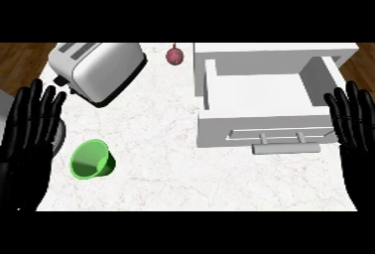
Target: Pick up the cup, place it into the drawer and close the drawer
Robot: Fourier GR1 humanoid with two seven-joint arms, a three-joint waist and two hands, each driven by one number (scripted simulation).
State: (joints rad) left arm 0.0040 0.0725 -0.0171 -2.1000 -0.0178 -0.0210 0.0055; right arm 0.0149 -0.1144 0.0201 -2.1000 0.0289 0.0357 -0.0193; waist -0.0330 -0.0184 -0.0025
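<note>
We see the cup (pixel 92 159) as a small bright green vessel standing upright on the white marbled counter (pixel 168 163), its wide round mouth turned upward, its narrower base pointing down. It lies well to the left of the drawer (pixel 264 106) and a little nearer to us. The drawer is white, pulled open, with a bar handle (pixel 285 148) on its front. Left of the drawer, at the far side, we see a silver toaster (pixel 99 69), and just beside the drawer's far left corner a small reddish item (pixel 175 55). Our left hand (pixel 29 126) rests with fingers straight, released, near the cup without touching it. Our right hand (pixel 355 119) rests likewise at the drawer's right side, fingers straight, grasping nothing.
</note>
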